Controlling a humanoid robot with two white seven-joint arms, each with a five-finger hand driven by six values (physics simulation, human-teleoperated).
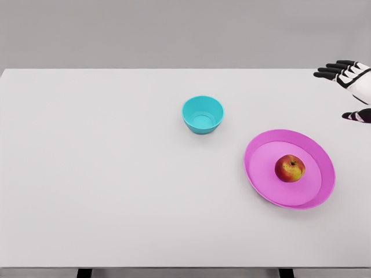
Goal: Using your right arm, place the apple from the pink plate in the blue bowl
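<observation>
The white desk (104,191) fills most of the view. On its right half, toward the near edge, lies the pink plate (264,179). The blue bowl (203,114) stands upright near the desk's middle, well apart from the plate, toward the far edge. At the right edge the right hand (352,81) hovers, its black-tipped fingers (330,70) spread and holding nothing. The apple (290,168) sits on the plate, at about its centre.
</observation>
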